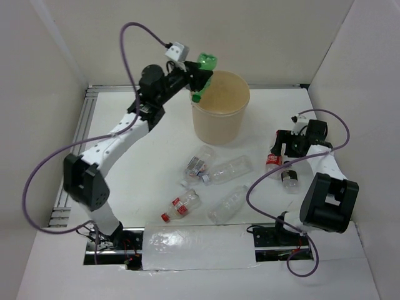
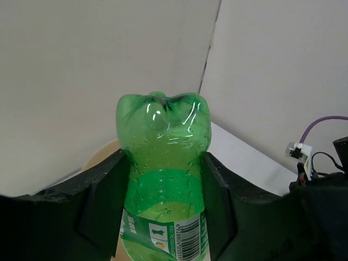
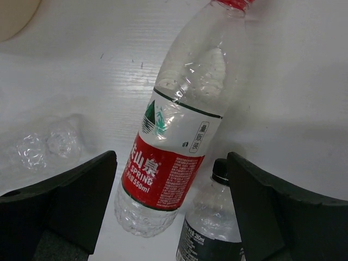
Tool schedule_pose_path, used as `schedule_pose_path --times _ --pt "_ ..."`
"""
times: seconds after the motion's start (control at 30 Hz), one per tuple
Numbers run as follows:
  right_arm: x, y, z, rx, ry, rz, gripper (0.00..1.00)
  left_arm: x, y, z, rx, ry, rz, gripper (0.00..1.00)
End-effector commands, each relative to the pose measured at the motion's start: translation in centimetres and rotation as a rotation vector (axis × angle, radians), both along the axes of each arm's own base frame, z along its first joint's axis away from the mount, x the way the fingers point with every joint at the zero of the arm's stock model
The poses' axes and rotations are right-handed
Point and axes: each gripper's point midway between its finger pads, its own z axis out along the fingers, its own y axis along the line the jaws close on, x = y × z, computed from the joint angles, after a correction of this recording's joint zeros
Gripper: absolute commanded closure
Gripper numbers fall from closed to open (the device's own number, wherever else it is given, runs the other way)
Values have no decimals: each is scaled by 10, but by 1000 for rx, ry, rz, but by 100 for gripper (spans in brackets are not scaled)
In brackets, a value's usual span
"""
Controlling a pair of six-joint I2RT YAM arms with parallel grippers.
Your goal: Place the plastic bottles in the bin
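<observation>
My left gripper (image 1: 196, 80) is shut on a green plastic bottle (image 1: 204, 66), held in the air over the left rim of the round beige bin (image 1: 244, 95). In the left wrist view the green bottle (image 2: 163, 163) fills the gap between both pads, base pointing away, with a sliver of the bin (image 2: 100, 156) behind it. My right gripper (image 1: 281, 152) stands open at the right of the table. In its wrist view the open right gripper (image 3: 171, 163) straddles a lying red-labelled clear bottle (image 3: 174, 136) and a small black-capped bottle (image 3: 215, 228).
Several more clear bottles lie mid-table: a crumpled one (image 1: 200, 164), a long one (image 1: 229, 170), another (image 1: 227, 204) and a red-capped one (image 1: 181, 206). White walls close in the table on three sides. A shiny sheet (image 1: 194, 240) covers the near edge.
</observation>
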Motion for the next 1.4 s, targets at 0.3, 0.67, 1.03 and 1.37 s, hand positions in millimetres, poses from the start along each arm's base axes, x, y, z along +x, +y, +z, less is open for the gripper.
schedule_pose_path --times 0.3,0.67,1.03,1.37 --pt "27 -19 -9 -13 -3 -74 11 59 -66 -15 -91 54 22 0" --pt "48 -24 -55 8 102 -70 39 -61 10 -62 207 172 22 0" --pt "89 24 215 26 -539 345 90 -221 31 -236 406 681 -120 0" --pt "118 194 343 129 -919 790 86 -289 31 -322 656 934 -149 0"
